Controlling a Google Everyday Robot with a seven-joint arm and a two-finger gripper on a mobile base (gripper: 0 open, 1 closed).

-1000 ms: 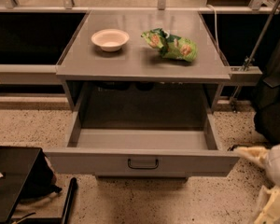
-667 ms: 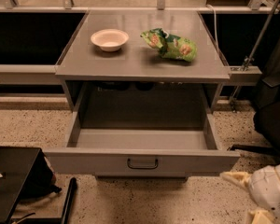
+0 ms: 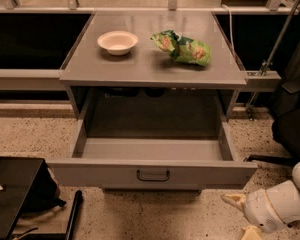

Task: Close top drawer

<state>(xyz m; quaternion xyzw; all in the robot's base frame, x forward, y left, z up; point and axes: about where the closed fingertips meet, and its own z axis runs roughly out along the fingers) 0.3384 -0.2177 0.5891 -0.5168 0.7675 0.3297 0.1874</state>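
While the top drawer (image 3: 97, 173) stands pulled far out from under the desk (image 3: 150, 71), its flat front facing the camera and its tray showing nothing inside, the closing push is not yet begun: this is the approach step. The gripper (image 3: 241, 216) hangs low at the right of the view, just beyond the drawer's right front corner and a little below it, touching nothing. Its two pale fingers (image 3: 232, 200) are spread apart with nothing between them.

The next move, as I judge it, calls for bringing the gripper in front of the drawer face, near the small dark handle (image 3: 153, 175) at its middle, and then pressing straight toward the desk. A push placed off at the corner could skew the drawer on its runners, so a central contact looks safer. No grasp seems needed.

Compared with a second ago, the gripper has travelled leftward and downward from the right edge of the view, ending up below the drawer's corner. The drawer itself has not shifted, and the white bowl (image 3: 117, 42) and green snack bag (image 3: 184, 49) sit on the desk top as before.
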